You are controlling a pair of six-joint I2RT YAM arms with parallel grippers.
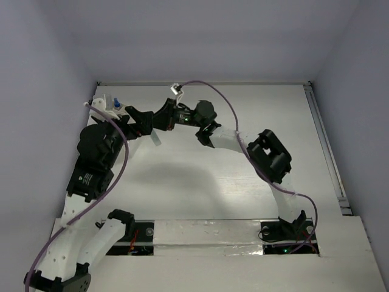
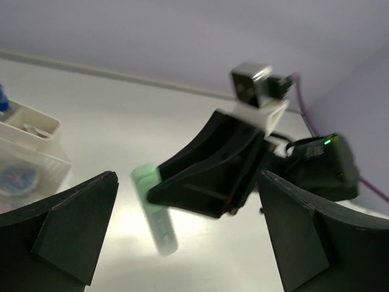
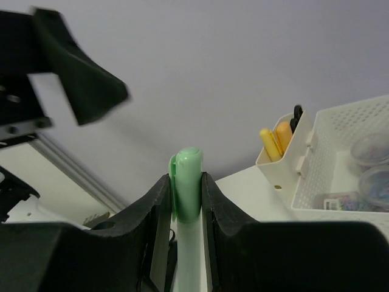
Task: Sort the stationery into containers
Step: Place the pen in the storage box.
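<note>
My right gripper (image 3: 185, 182) is shut on a green marker (image 3: 187, 176), which it holds cap up above the table. In the left wrist view the marker (image 2: 155, 210) hangs down from the right gripper (image 2: 159, 190). My left gripper (image 2: 187, 180) is open and empty, and its fingers frame the right gripper a little way off. In the top view both grippers meet at the far left, the left (image 1: 124, 118) and the right (image 1: 144, 123), with the marker (image 1: 156, 139) below them. An off-white container (image 3: 340, 152) holds a yellow marker (image 3: 268, 141), an orange marker (image 3: 283, 135) and black scissors (image 3: 297, 114).
The container (image 1: 104, 108) stands in the far left corner by the walls, with a blue-capped pen (image 1: 115, 103) sticking up. Round clear jars (image 3: 372, 149) lie in its wide compartment. A purple cable (image 1: 213, 91) arcs over the right arm. A rail (image 1: 325, 146) runs along the table's right edge.
</note>
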